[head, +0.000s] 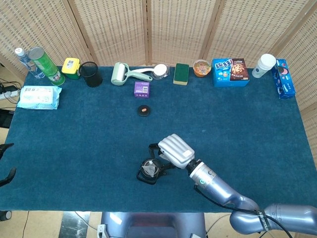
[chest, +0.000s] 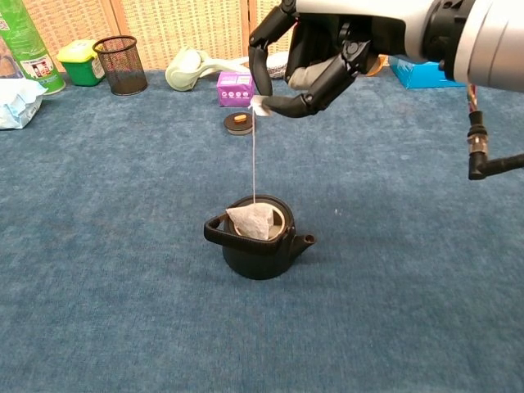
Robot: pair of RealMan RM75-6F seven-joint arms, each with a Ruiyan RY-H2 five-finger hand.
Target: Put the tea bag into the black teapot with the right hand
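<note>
Above the squat black teapot (chest: 257, 246), the right hand (chest: 315, 49) pinches the string's paper tag between fingertips. The pale, soft mesh tea bag (chest: 250, 221), judged feather-light and prone to swinging, hangs partly inside the teapot's mouth.

Left robot hand (head: 6, 171) cut off at frame edge

The black teapot (chest: 257, 244) sits upright near the lower middle of the frame, lid off, handle to the left and spout to the right. The white tea bag (chest: 250, 222) hangs on its string, resting in the open mouth.
</note>
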